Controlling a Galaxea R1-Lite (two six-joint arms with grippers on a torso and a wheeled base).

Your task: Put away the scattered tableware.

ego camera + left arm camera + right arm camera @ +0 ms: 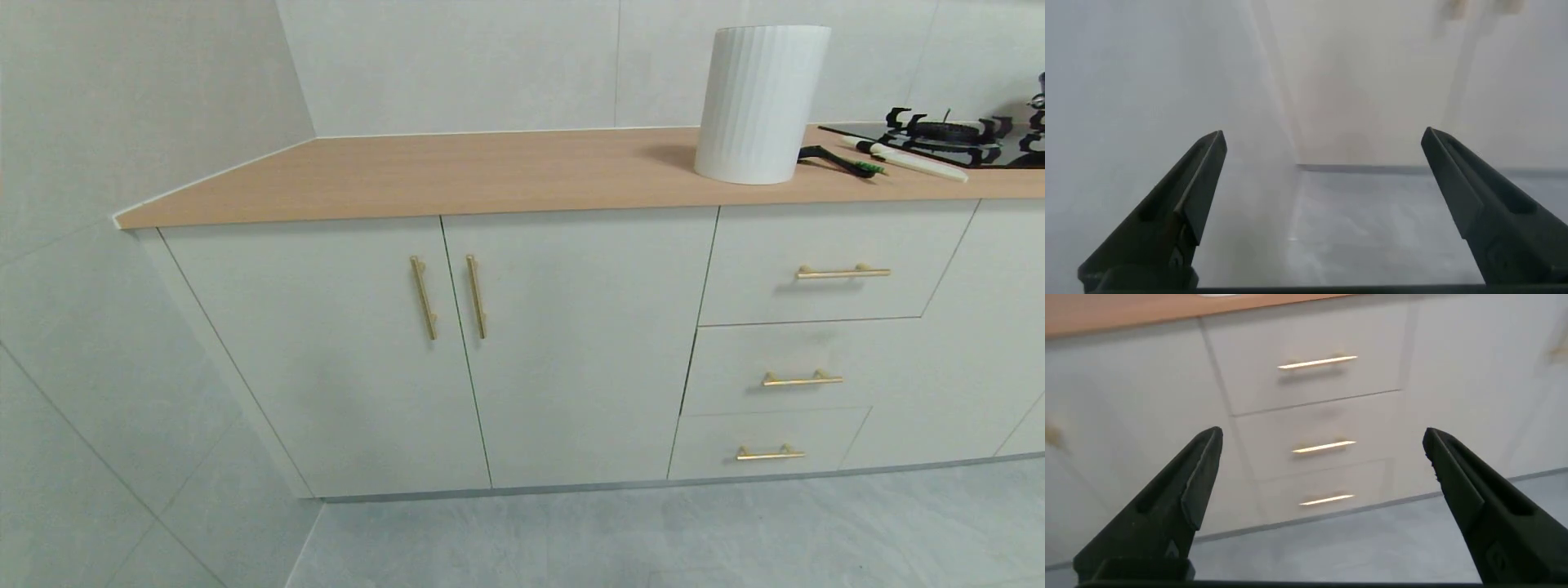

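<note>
On the wooden countertop [490,171], far right end, the scattered tableware is lying flat: a black-handled utensil [841,163] with a green section just beside the white ribbed container [759,102], and a white utensil [906,158] next to it, lying along the edge of the gas hob [951,131]. Container is standing upright; can't tell if the black handle is touching it. Left gripper [1323,135] is hanging with jaws spread wide, holding nothing, facing a blurred wall-floor corner. Right gripper [1322,433] is likewise gaping and gripping nothing, pointing at the three drawers [1372,425] with gold handles. Below the counter, two cabinet doors [343,359] are sitting closed left of the drawers.
</note>
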